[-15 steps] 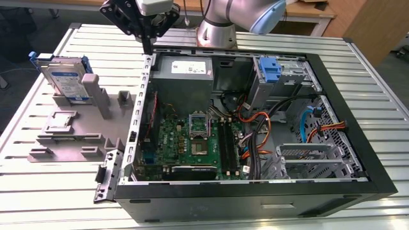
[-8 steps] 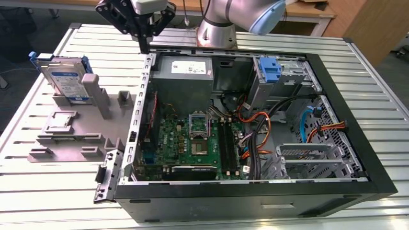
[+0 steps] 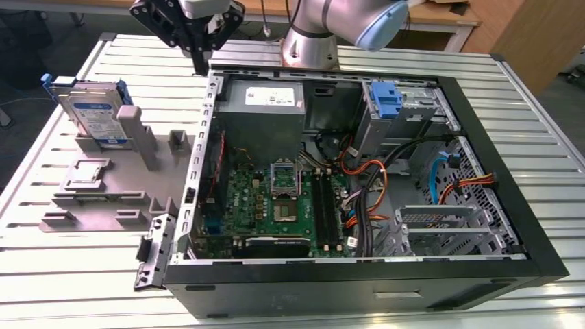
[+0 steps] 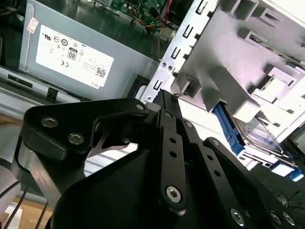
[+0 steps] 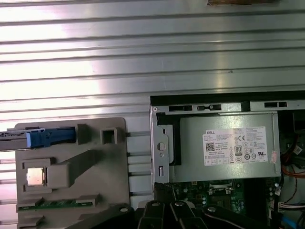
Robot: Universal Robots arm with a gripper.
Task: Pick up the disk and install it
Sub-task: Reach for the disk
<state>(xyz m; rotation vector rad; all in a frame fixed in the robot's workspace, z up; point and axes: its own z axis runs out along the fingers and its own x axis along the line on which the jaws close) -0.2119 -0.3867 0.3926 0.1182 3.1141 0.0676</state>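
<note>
Well apart from the hand (image 3: pixel 198 66), the disk (image 3: pixel 94 113) stands upright.

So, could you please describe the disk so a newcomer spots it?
Beside the open computer case, on the exterior view's left, lies a grey fixture. The disk stands on edge at its far corner, the only silver slab framed in blue.

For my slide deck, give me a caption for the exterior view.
Gripper hovers at the edge of the open computer case; the disk stands upright in a grey holder beside it.
</note>
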